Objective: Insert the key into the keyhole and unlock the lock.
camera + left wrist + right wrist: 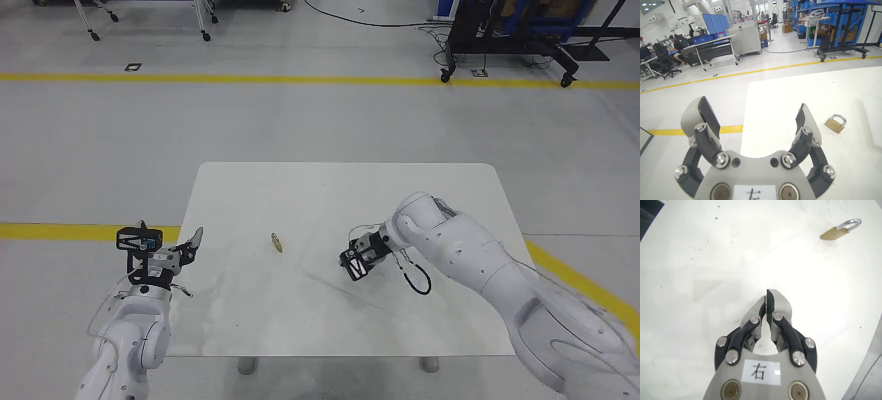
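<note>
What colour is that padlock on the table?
The padlock has a brass-gold body and a silvery loop; the left wrist view shows it best.

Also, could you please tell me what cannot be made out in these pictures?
- Key: in the right wrist view, the pads of the right gripper cover all but a thin silvery edge.
- Keyhole: too small to pick out on the padlock in either wrist view, and smaller still in the top view.

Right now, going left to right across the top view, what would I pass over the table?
Left gripper, jaws open → padlock → right gripper, jaws shut on the key.
</note>
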